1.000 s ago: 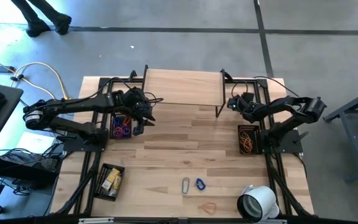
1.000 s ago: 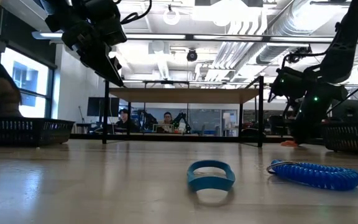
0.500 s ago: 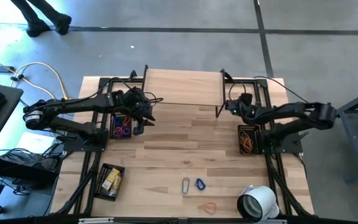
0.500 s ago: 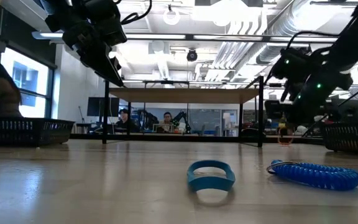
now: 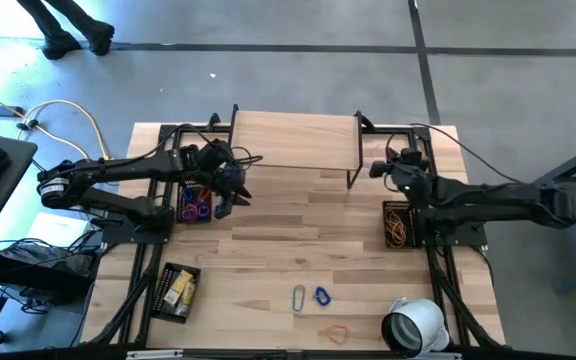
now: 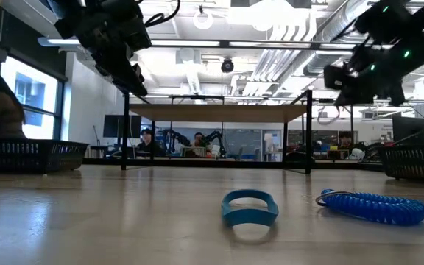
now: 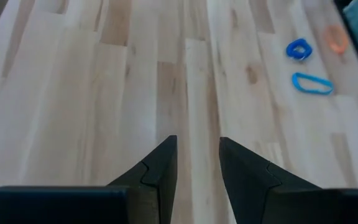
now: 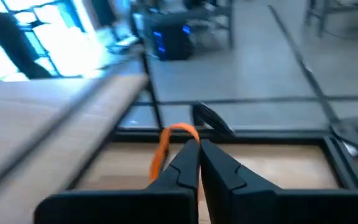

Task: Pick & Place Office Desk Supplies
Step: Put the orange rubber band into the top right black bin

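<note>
My right gripper hangs high over the table's far right part and is shut on a thin orange band. My left gripper hovers open beside the black basket of purple and blue loops, with nothing between its fingers. Near the front edge a blue coil, an oval loop and another orange band lie flat on the wood. My right gripper pinches the orange band between its two fingertips, at one spot on the loop. The rest of the band arcs out and droops beside the fingers, clear of the table.
A basket of orange bands stands at the right. A basket with yellow packets stands at the near left, and a large white tape roll at the near right. A raised wooden shelf spans the far middle. Bare wood fills the centre.
My right gripper has risen well above the table with the orange band, which is now lifted clear, and its arm has stretched out toward the right. It has stayed shut.
</note>
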Action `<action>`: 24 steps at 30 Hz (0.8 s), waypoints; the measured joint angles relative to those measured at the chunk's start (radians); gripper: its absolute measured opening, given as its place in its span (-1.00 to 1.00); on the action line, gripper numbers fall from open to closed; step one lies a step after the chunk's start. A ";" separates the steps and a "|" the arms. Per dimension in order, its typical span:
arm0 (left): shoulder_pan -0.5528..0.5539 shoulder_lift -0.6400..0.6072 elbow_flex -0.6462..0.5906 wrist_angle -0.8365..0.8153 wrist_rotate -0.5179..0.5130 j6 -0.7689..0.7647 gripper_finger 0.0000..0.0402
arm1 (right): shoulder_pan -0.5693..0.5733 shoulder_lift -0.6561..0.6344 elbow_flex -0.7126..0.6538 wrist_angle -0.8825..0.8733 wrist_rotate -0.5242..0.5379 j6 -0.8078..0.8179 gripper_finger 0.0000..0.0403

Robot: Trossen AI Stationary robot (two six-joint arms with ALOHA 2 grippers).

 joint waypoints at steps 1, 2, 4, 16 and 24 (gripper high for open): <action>0.000 0.000 0.000 0.006 0.010 -0.014 -0.43 | 0.022 -0.030 0.008 -0.001 -0.005 -0.037 -0.98; 0.000 0.000 0.000 0.011 0.020 -0.030 -0.43 | 0.043 -0.058 0.019 0.000 -0.020 -0.078 -0.98; 0.000 0.000 0.000 0.027 0.031 -0.061 -0.43 | 0.084 -0.102 0.048 -0.002 -0.057 -0.157 -0.98; -0.031 0.000 0.000 0.038 0.025 -0.190 -0.43 | 0.279 -0.065 0.585 -0.714 -0.176 -0.164 -0.98; -0.095 0.000 0.000 0.100 -0.021 -0.192 -0.43 | 0.254 0.152 0.942 -1.447 -0.476 0.145 -0.98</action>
